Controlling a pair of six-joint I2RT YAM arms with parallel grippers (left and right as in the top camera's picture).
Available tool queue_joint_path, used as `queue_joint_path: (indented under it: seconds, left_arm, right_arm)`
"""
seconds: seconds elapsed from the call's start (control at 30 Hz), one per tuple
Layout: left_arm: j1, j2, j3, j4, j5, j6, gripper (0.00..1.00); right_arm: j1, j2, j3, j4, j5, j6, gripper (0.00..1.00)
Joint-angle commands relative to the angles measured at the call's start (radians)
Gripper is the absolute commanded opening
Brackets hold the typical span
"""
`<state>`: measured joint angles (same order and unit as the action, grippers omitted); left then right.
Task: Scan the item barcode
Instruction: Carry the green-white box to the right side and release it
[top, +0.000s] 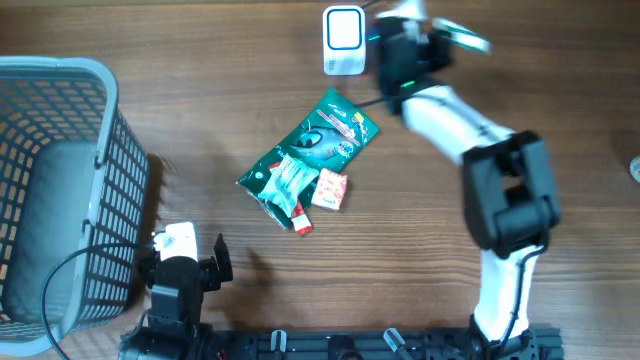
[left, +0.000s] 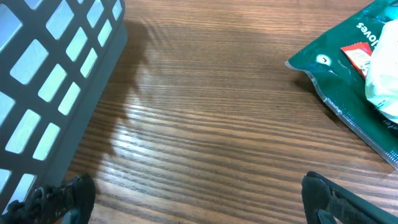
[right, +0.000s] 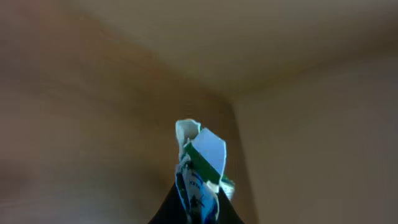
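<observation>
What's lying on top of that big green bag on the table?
A pale crinkly packet lies across the green bag at its lower end. A small red-and-white packet sits at its edge; overlap unclear. The bag's print beneath the pale packet is hidden.

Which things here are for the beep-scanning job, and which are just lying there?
For the job:
- white scanner
- small packet, pinched in the right gripper

Just lying about:
- grey basket
- green bag
- red-and-white packet
- left gripper, open and holding nothing
</observation>
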<state>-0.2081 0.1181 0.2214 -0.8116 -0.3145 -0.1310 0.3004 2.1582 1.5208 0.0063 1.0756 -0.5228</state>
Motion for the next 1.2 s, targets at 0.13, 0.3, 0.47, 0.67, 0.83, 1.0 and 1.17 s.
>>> queue_joint_path:
  seconds: [0.13, 0.3, 0.47, 0.67, 0.83, 1.0, 1.17]
  left_arm:
    - [0.005, -0.007, -0.012, -0.001, 0.008, 0.019, 1.0]
    - [0.005, -0.007, -0.012, -0.001, 0.008, 0.019, 1.0]
    - [0.005, -0.007, -0.012, -0.001, 0.008, 0.019, 1.0]
    - [0.005, -0.007, -0.012, -0.001, 0.008, 0.019, 1.0]
    - [0.005, -0.007, -0.012, -0.001, 0.008, 0.019, 1.0]
    - [0.006, -0.007, -0.012, -0.001, 0.008, 0.019, 1.0]
    - [0.005, -0.007, -0.012, -0.001, 0.008, 0.019, 1.0]
  right_arm:
    - [-0.423, -0.009, 0.007, -0.406, -0.307, 0.422, 0.04]
    - [-0.595, -0.009, 0.007, -0.407, -0.398, 0.48, 0.07]
    - [-0.676, -0.026, 0.009, -0.424, -0.4, 0.618, 0.61]
    - [-0.666, -0.206, 0.143, -0.609, -0.813, 0.721, 1.0]
    - [-0.652, -0.367, 0.161, -0.816, -1.439, 0.919, 0.99]
    - [-0.504, -0.365, 0.095, -1.066, -1.612, 0.941, 0.99]
    - [-0.301, -0.365, -0.074, -1.079, -1.588, 0.962, 1.0]
